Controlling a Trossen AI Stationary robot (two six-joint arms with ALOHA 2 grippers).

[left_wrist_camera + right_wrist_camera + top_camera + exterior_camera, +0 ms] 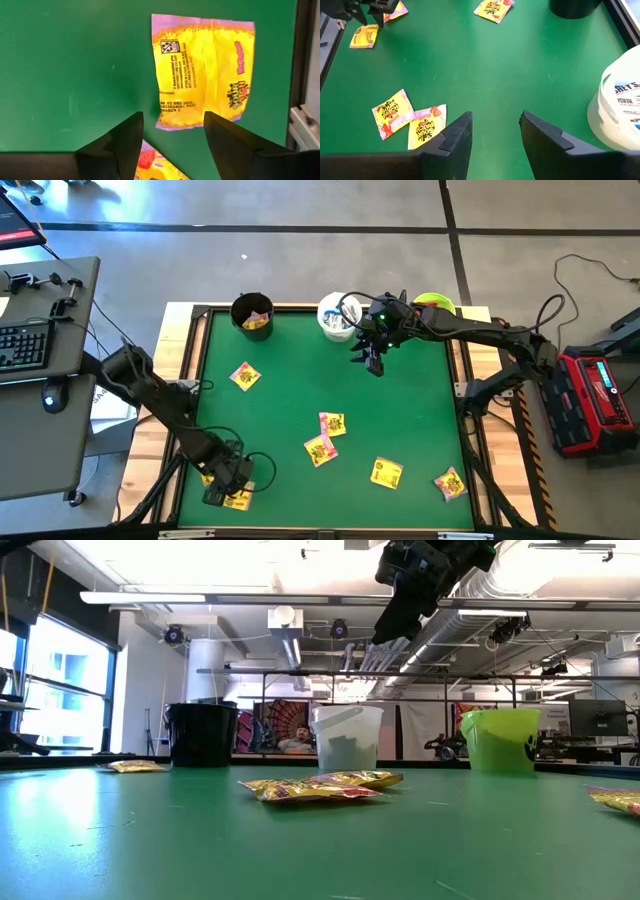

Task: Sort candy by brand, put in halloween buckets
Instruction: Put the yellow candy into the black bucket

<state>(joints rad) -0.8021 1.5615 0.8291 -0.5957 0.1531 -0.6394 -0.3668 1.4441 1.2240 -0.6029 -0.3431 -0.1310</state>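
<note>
Hovering with jaws apart, the left gripper [172,145] has a yellow packet [202,72] lying flat just ahead of its fingertips, long axis running away from them; the right gripper [373,361] waits open beside the white bucket [338,318].

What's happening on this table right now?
A two-armed robot is sorting candy into buckets. The left hand hovers open over a yellow packet at the table's near left corner. The right hand hangs open and empty near the white bucket. The black bucket already holds yellow candy; several yellow packets remain on the table.
</note>
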